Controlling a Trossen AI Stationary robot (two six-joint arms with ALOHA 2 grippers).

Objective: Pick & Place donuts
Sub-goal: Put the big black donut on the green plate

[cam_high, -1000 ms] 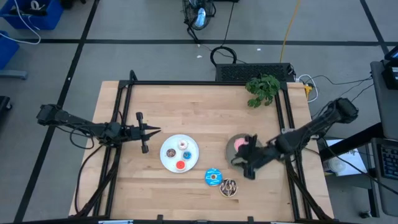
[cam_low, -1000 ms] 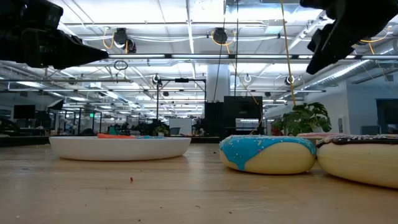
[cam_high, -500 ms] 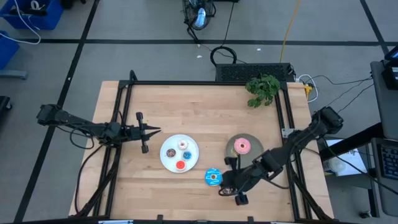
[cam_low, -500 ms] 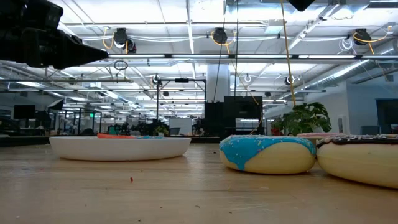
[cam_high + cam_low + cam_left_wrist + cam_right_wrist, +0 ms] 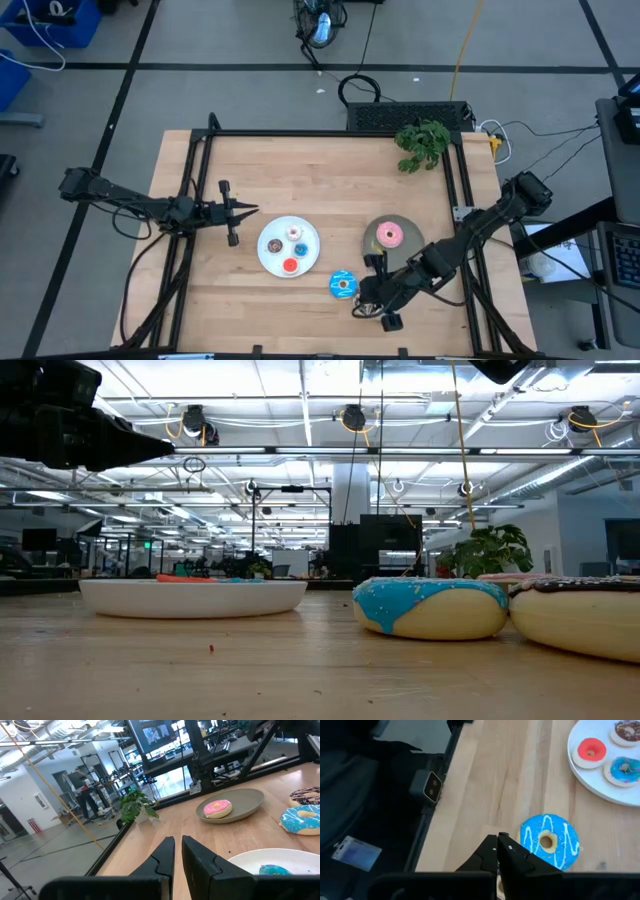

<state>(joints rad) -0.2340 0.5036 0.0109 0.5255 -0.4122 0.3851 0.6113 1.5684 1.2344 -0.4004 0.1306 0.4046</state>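
A large blue donut (image 5: 343,285) lies flat on the table near its near edge, with a chocolate sprinkled donut (image 5: 585,615) beside it. My right gripper (image 5: 364,298) hovers shut above the chocolate donut and hides most of it in the high view. In the right wrist view the right gripper (image 5: 499,842) sits next to the blue donut (image 5: 549,841). A pink donut (image 5: 388,235) lies on the grey plate (image 5: 402,222). Several small donuts lie on the white plate (image 5: 268,262). My left gripper (image 5: 252,210) waits slightly open and empty, left of the white plate.
A green plant (image 5: 422,143) stands at the far right of the table. Black frame rails (image 5: 195,190) run along the table's left and right sides. Bare wood lies between the white plate and the far edge.
My right gripper has moved from above the grey plate toward the table's near edge. It now stands over the chocolate donut. The pink donut, which the gripper partly covered a second ago, lies in full view on the grey plate.
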